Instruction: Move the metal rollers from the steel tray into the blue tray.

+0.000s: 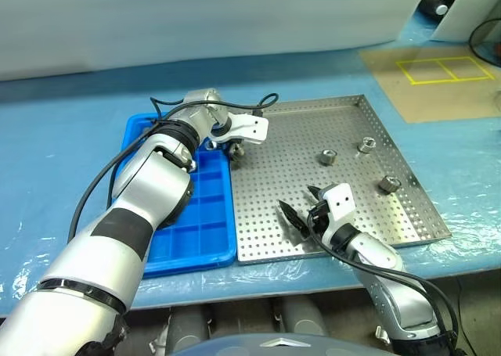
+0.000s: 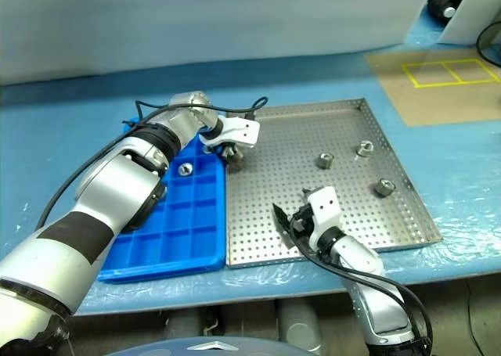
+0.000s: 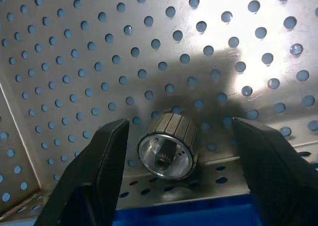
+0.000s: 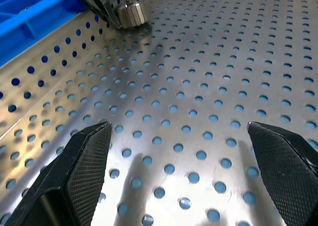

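Note:
The steel tray (image 1: 352,121) lies at centre right, with the blue tray (image 1: 211,215) against its left side. My left gripper (image 3: 179,129) points down at the steel tray's left rim. It is open, and one of the metal rollers (image 3: 166,146) stands on its end between the fingers, touching neither. That roller (image 4: 130,15) also appears in the right wrist view. Three more rollers (image 1: 327,157), (image 1: 366,145), (image 1: 387,185) sit on the tray's right half. Another roller (image 2: 185,168) rests in a compartment of the blue tray. My right gripper (image 1: 302,206) hovers open and empty over the tray's front.
A brown mat (image 1: 438,74) marked with yellow taped squares lies at the back right on the blue table cover (image 1: 63,160). Black cables (image 1: 485,39) sit at the far right edge. A pale wall (image 1: 196,19) runs along the back.

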### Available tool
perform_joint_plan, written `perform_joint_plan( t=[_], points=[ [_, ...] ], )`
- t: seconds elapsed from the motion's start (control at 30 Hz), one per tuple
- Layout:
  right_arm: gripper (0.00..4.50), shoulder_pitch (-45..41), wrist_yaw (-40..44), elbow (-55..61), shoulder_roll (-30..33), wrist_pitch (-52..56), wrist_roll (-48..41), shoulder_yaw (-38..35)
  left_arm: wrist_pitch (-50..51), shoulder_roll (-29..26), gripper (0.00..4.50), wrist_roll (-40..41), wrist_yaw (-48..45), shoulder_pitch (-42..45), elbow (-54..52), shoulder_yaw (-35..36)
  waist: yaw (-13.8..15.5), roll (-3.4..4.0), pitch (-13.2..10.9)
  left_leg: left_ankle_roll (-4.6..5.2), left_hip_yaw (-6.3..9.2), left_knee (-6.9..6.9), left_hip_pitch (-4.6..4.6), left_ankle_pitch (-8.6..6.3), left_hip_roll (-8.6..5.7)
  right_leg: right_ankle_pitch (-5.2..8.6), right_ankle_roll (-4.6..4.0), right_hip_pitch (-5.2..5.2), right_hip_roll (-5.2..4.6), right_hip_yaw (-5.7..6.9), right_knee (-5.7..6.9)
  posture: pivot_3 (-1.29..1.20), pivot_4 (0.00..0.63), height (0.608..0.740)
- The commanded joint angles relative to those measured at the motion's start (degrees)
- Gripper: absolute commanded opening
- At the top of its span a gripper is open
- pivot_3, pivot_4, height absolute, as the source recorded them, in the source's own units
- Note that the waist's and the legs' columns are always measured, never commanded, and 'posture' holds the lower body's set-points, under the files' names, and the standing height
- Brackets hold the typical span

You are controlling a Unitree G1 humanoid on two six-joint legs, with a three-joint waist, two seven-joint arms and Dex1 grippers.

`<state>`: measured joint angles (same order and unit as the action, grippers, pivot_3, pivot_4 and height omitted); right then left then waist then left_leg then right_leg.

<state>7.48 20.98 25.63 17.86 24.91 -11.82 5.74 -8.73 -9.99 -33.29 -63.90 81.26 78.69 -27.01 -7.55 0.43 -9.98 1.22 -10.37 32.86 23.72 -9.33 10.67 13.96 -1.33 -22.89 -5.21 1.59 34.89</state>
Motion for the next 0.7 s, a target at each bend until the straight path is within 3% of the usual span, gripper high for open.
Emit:
perform_joint_plan(
  t=[0.03,0.43,0.53,0.63,0.7],
  points=[
    [4.50,0.44,-0.25,2.60,-0.21,-1.00,0.18,-0.04,2.08,-1.03,3.48,-1.90,0.24,-0.81,0.72,-1.52,-0.52,0.00,0.00,0.00,0.01,0.00,0.00,0.00,0.01,0.00,0.00,0.01,0.02,0.02,0.00,-0.61,0.150,0.740],
    [4.50,-0.16,0.00,2.83,-0.10,-1.60,0.27,-0.67,2.10,-1.69,3.48,-4.29,0.65,-1.88,0.70,-4.14,-2.82,-0.01,0.00,0.09,0.06,0.07,-0.04,-0.05,0.02,0.00,0.00,0.17,0.03,0.09,-0.07,-0.59,0.150,0.740],
    [4.50,-1.31,0.22,4.72,-0.12,-1.05,-1.16,-1.86,1.19,-1.95,2.87,-4.38,0.31,-2.00,0.64,-4.18,-3.03,-0.01,-0.01,0.10,0.06,0.12,-0.07,-0.07,0.02,0.00,0.00,0.23,0.02,0.09,-0.07,-0.59,0.150,0.740],
    [4.50,-2.00,0.50,5.74,0.13,-0.10,-1.91,-2.57,1.79,-1.69,1.82,-3.87,0.68,-2.15,0.63,-3.65,-3.44,-0.03,-0.01,0.11,0.07,0.16,-0.09,-0.07,0.02,0.00,0.00,0.28,0.02,0.09,-0.06,-0.58,0.150,0.740],
    [4.50,-2.04,0.45,5.59,0.24,0.00,-1.82,-2.66,1.98,-1.49,1.61,-3.87,1.27,-2.29,0.62,-3.62,-3.66,-0.04,-0.02,0.13,0.09,0.19,-0.15,-0.08,0.01,0.00,-0.01,0.38,0.00,0.11,-0.07,-0.58,0.150,0.740]
  ],
)
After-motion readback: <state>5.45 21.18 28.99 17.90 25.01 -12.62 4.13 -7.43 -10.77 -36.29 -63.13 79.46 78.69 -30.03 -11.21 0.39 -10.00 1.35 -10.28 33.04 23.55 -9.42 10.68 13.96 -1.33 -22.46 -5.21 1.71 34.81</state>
